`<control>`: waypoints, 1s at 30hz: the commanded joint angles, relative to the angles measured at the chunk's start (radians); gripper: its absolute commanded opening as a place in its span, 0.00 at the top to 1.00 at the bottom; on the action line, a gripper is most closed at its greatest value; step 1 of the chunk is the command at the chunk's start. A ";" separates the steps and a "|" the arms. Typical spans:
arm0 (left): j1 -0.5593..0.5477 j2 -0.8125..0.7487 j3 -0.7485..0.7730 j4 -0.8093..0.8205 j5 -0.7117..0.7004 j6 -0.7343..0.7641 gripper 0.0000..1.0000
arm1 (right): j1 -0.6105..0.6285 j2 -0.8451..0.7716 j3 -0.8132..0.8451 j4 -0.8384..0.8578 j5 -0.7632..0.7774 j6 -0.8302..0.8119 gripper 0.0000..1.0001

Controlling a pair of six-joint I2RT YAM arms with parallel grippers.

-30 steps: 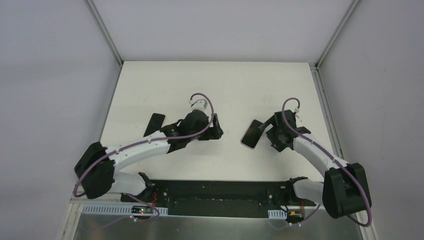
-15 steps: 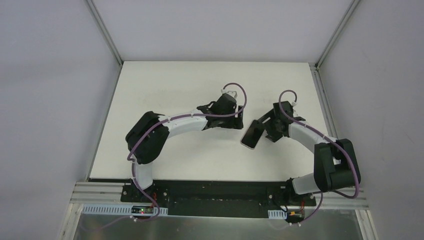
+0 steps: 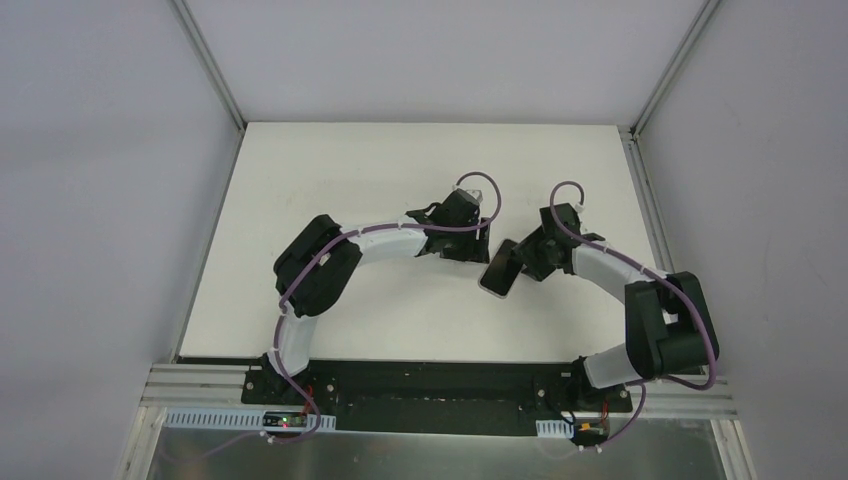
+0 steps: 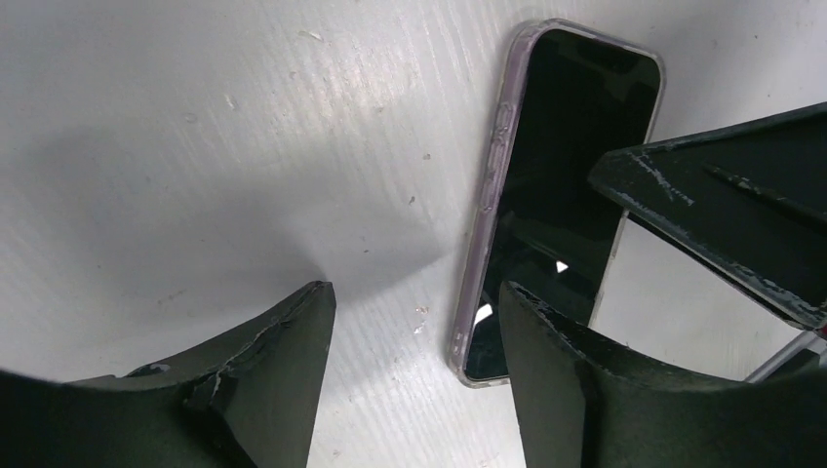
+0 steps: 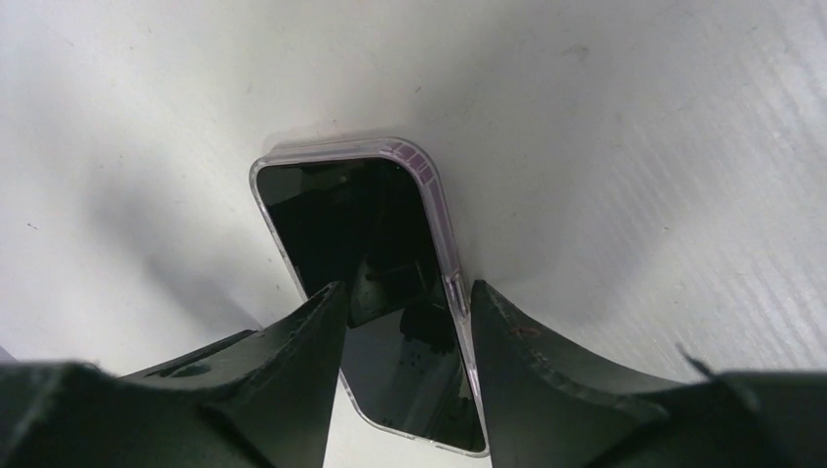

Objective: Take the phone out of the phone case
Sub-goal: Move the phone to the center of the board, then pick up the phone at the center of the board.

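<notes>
**Both arms converged on cased phone (image 3: pixel 499 271)**

Moved since a second before: the left arm (image 3: pixel 380 240) moved its gripper from near the centre to just right of it. The right arm (image 3: pixel 610 265) shifted its wrist only slightly. The phone stayed about where it lay.

- Worktop (image 3: pixel 330 180): white and flat.
- Left arm: arched rightward from its base, wrist just left of the phone.
- Right arm: bent sharply, wrist just right of the phone.
- Phone: lay flat and angled, dark screen up, right of centre between the two wrists. It was seated in the phone case (image 5: pixel 419 156).
- Phone case: clear with a purplish tint, its rim wrapping every visible edge.
- Left gripper (image 4: pixel 417 292): jaws stood fairly wide over bare worktop beside the phone's long edge. One corner of the phone showed within the gap, and nothing was held.
- Right gripper (image 5: pixel 407 288): jaws stood part-way apart over one end of the phone, one finger above the screen and the other at the case's side. Whether it pinched the case could not be told.
</notes>
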State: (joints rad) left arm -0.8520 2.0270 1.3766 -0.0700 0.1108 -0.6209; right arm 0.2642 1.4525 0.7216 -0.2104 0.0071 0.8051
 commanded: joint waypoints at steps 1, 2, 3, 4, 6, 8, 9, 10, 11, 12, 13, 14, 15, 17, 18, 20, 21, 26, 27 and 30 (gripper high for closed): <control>-0.019 0.003 -0.014 0.009 0.041 -0.011 0.38 | 0.025 0.037 -0.013 -0.004 -0.045 0.000 0.50; -0.025 0.003 -0.025 0.018 0.043 -0.011 0.39 | 0.031 0.040 -0.021 0.002 -0.048 0.001 0.51; -0.030 0.002 -0.034 0.026 0.045 -0.009 0.41 | 0.037 0.039 -0.033 0.019 -0.058 0.000 0.52; -0.035 0.003 -0.039 0.033 0.045 -0.006 0.43 | 0.047 0.037 -0.047 0.037 -0.059 0.001 0.52; -0.042 0.007 -0.044 0.041 0.053 -0.001 0.48 | 0.064 0.036 -0.063 0.042 -0.053 0.001 0.53; -0.046 0.009 -0.054 0.050 0.058 -0.003 0.50 | 0.074 0.032 -0.080 0.042 -0.048 0.001 0.53; -0.049 0.007 -0.062 0.054 0.059 -0.003 0.51 | 0.077 0.029 -0.089 0.042 -0.045 0.000 0.53; -0.053 0.005 -0.072 0.059 0.061 -0.005 0.53 | 0.079 0.025 -0.096 0.042 -0.041 -0.002 0.53; -0.056 0.001 -0.083 0.065 0.064 -0.008 0.54 | 0.081 0.021 -0.104 0.043 -0.040 -0.002 0.54; -0.059 -0.006 -0.097 0.065 0.065 -0.013 0.55 | 0.084 0.015 -0.113 0.044 -0.039 -0.003 0.54; -0.063 -0.018 -0.116 0.086 0.067 -0.017 0.55 | 0.090 0.006 -0.124 0.047 -0.040 -0.002 0.54; -0.066 -0.033 -0.140 0.099 0.067 -0.020 0.56 | 0.094 -0.003 -0.134 0.050 -0.040 -0.002 0.54; -0.071 -0.052 -0.169 0.112 0.063 -0.020 0.56 | 0.100 -0.014 -0.148 0.055 -0.037 0.000 0.54; -0.079 -0.093 -0.233 0.139 0.047 -0.024 0.57 | 0.110 -0.040 -0.186 0.075 -0.038 0.002 0.55; -0.086 -0.112 -0.261 0.154 0.045 -0.030 0.57 | 0.115 -0.054 -0.196 0.080 -0.038 0.007 0.55; -0.099 -0.138 -0.314 0.182 0.043 -0.043 0.57 | 0.129 -0.076 -0.211 0.078 -0.040 0.013 0.55; -0.107 -0.149 -0.334 0.194 0.040 -0.051 0.57 | 0.138 -0.086 -0.212 0.072 -0.036 0.014 0.55; -0.142 -0.200 -0.410 0.226 0.001 -0.078 0.57 | 0.190 -0.147 -0.211 0.029 -0.013 0.004 0.55; -0.146 -0.210 -0.419 0.230 -0.008 -0.083 0.57 | 0.198 -0.155 -0.209 0.021 0.004 0.001 0.55; -0.147 -0.237 -0.448 0.241 -0.035 -0.096 0.56 | 0.221 -0.172 -0.202 -0.003 0.045 -0.006 0.55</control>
State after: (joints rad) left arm -0.9840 1.8175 0.9825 0.2066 0.1211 -0.6853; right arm 0.4507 1.2984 0.5392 -0.0795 0.0013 0.8185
